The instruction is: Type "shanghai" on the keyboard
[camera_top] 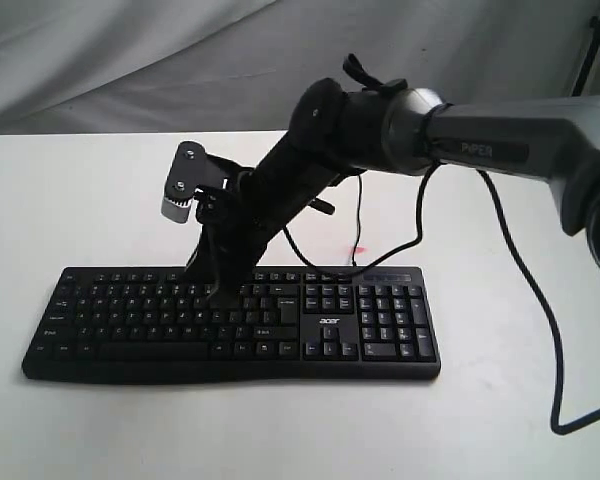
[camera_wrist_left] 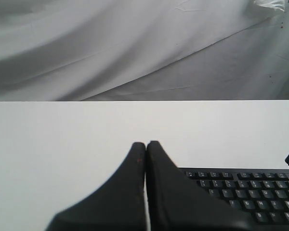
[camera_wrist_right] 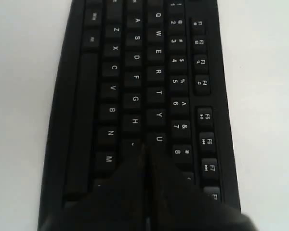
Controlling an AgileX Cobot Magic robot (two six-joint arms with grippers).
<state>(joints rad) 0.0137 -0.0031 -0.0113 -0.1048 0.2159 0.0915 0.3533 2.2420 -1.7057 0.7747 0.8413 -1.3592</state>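
Right gripper (camera_wrist_right: 145,147), closed and empty, has its tip apparently near J, beside H, on the keyboard (camera_top: 380,320); letters already typed are unverifiable.

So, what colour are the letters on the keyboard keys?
White, on the black keyboard; the right wrist view shows it best.

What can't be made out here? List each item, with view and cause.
1. Key beneath the right gripper: right wrist view, its fingers cover it.
2. Legends on the keyboard: exterior view, too small.
3. Most of the keyboard: left wrist view, left gripper and picture edges cut it off.
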